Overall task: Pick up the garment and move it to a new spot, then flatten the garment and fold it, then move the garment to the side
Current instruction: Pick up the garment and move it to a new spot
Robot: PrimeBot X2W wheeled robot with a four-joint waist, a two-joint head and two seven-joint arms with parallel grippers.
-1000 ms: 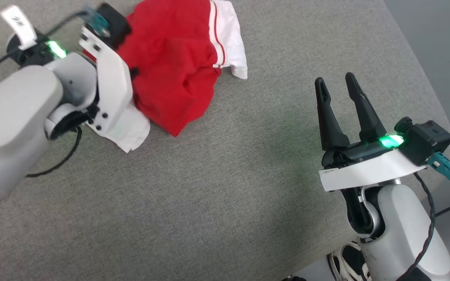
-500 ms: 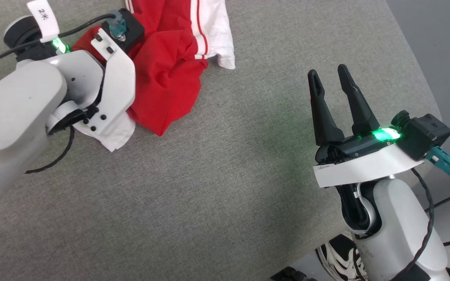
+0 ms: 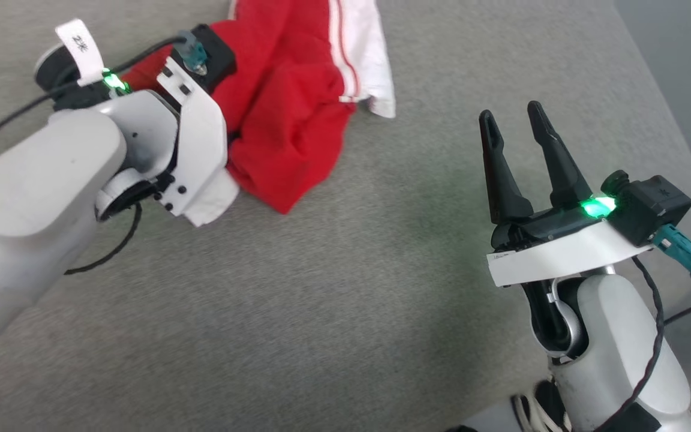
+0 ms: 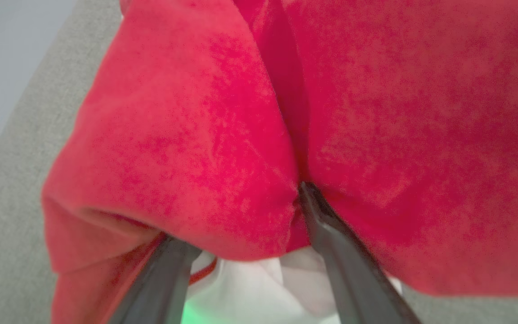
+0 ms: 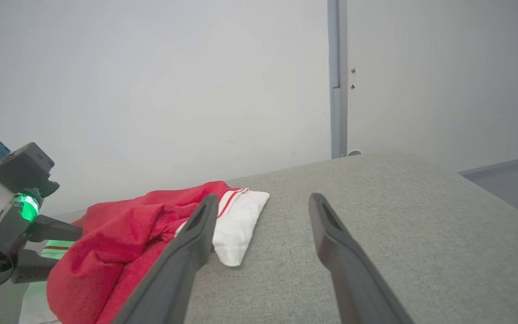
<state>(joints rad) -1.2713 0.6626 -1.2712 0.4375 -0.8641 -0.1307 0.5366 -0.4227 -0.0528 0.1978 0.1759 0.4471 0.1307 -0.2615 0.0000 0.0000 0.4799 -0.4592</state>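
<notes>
The garment (image 3: pixel 285 120) lies bunched on the grey upholstered surface (image 3: pixel 321 300), red with a white sleeve and red stripe trim (image 3: pixel 363 72). My left arm's wrist (image 3: pixel 195 150) covers its near edge and hides the fingers there. In the left wrist view the left gripper (image 4: pixel 236 213) has its jaws apart, with a fold of the red garment (image 4: pixel 187 135) bulging between and over the fingers (image 4: pixel 331 238). In the right wrist view the left gripper (image 5: pixel 63 251) reaches into the garment (image 5: pixel 119 234) from the left. My right gripper (image 3: pixel 510 111) hovers open and empty to the right of the garment (image 5: pixel 263 198).
The grey surface rounds off at its right edge (image 3: pixel 681 168), with floor beyond. A shoe (image 3: pixel 525 408) shows at the bottom near my right arm. A black cable (image 3: pixel 105 258) hangs from the left arm. A pale wall with a grey vertical strip (image 5: pixel 337 76) stands behind.
The head view has shifted a little between frames. The left wrist has stayed at the garment's near edge. The right gripper has stayed open and in place.
</notes>
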